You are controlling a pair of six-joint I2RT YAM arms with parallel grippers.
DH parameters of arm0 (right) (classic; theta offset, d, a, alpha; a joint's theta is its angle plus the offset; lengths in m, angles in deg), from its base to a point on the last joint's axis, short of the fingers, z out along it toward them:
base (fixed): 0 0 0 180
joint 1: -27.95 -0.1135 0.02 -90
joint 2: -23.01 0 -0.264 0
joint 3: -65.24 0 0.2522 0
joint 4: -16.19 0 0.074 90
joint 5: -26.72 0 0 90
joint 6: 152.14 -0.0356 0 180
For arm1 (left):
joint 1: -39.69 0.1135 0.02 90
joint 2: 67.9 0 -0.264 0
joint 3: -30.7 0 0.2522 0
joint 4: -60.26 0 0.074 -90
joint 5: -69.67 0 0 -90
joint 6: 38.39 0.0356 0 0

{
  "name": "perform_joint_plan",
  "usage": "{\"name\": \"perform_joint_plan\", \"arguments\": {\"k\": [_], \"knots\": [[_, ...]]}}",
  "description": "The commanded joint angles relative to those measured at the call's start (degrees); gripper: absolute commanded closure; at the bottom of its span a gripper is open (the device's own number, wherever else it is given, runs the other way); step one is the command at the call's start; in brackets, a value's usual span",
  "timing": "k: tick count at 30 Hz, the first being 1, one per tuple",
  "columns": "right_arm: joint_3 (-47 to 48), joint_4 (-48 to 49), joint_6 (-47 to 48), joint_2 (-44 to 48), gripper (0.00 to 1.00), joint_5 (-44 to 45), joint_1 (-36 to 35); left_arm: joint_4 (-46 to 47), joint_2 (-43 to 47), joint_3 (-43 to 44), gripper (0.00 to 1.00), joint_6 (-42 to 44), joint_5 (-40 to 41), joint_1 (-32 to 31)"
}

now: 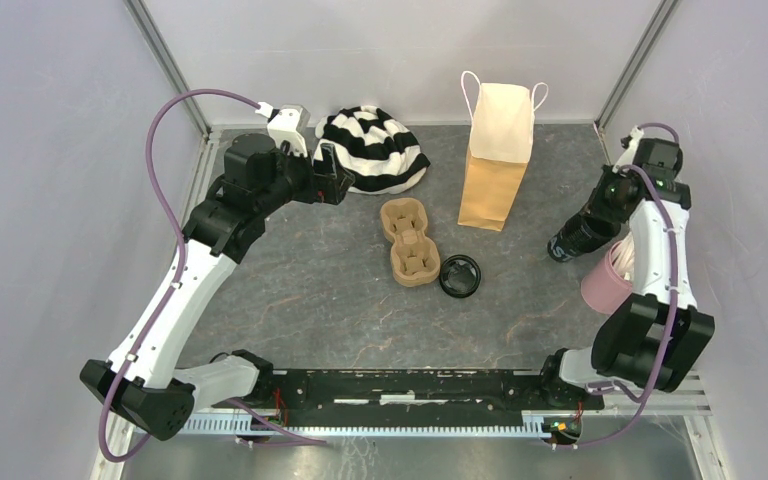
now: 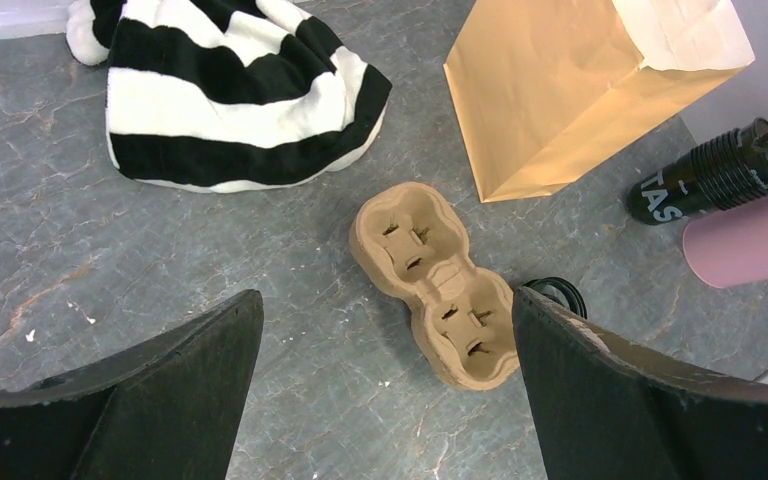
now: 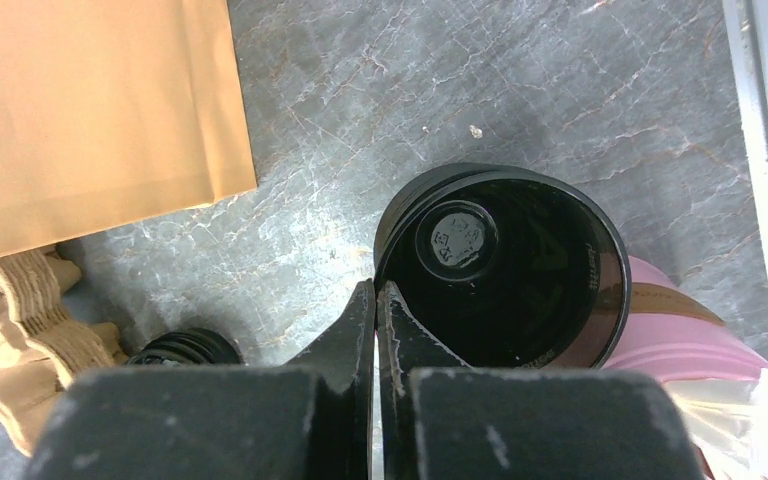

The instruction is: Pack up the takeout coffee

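Here, a stack of black coffee cups (image 1: 568,243) tilts at the counter's (image 1: 290,300) 3 o'clock, its lidless rim pinched in the right jaws, just beside the pink cup (image 1: 600,285). The round black lid (image 1: 459,276) sits at the cardboard carrier's (image 1: 410,240) 4 o'clock. The left jaws gape wide beside the striped hat (image 1: 370,148).

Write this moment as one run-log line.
left gripper open, facing brown cardboard carrier; right gripper shut on lidless black cup stack; round black lid on table; brown paper bag upright
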Motion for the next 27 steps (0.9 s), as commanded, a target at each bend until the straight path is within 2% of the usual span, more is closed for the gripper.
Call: {"name": "perform_joint_plan", "arguments": {"k": [1, 13, 19, 27], "knots": [[5.0, -3.6, 2.9, -1.6, 1.00, 8.5, -3.9, 1.8, 0.8, 1.6, 0.00, 3.3, -1.0, -0.5], [8.7, -7.2, 5.2, -2.5, 1.00, 16.5, -10.3, 1.6, 0.9, 1.9, 0.00, 3.6, -0.2, -0.5], [14.4, -11.1, 6.2, -2.3, 1.00, 22.1, -12.7, 1.4, 1.0, 2.2, 0.00, 3.7, 1.3, -0.6], [23.9, -17.4, 7.3, -0.5, 1.00, 25.4, -15.0, 1.7, 1.1, 2.8, 0.00, 3.2, 4.6, -0.6]]}}
